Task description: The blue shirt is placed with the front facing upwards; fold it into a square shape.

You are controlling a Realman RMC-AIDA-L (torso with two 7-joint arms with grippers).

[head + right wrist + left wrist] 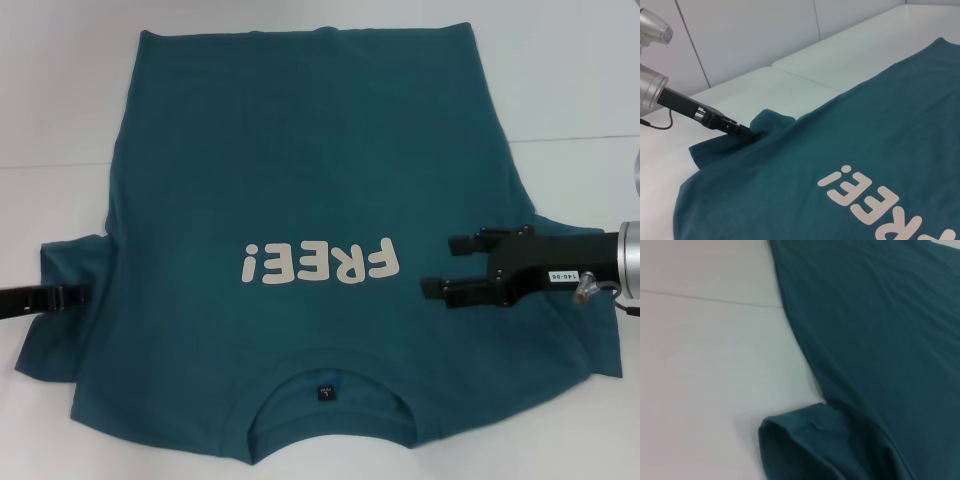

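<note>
The blue shirt (300, 180) lies flat and front up on the white table, collar and neck label (326, 392) nearest me, cream "FREE!" letters (320, 263) across the chest. My left gripper (62, 297) is at the shirt's left sleeve (70, 270). From the right wrist view its tip (740, 130) is still closing on the sleeve (771, 120), which is bunched up there. The sleeve also shows in the left wrist view (795, 445). My right gripper (445, 263) is open and empty, hovering over the shirt's right side beside the letters.
The white table (60, 100) shows bare surface at the left, the right and the far side of the shirt, with seam lines across it. A white wall (750, 35) stands behind the table in the right wrist view.
</note>
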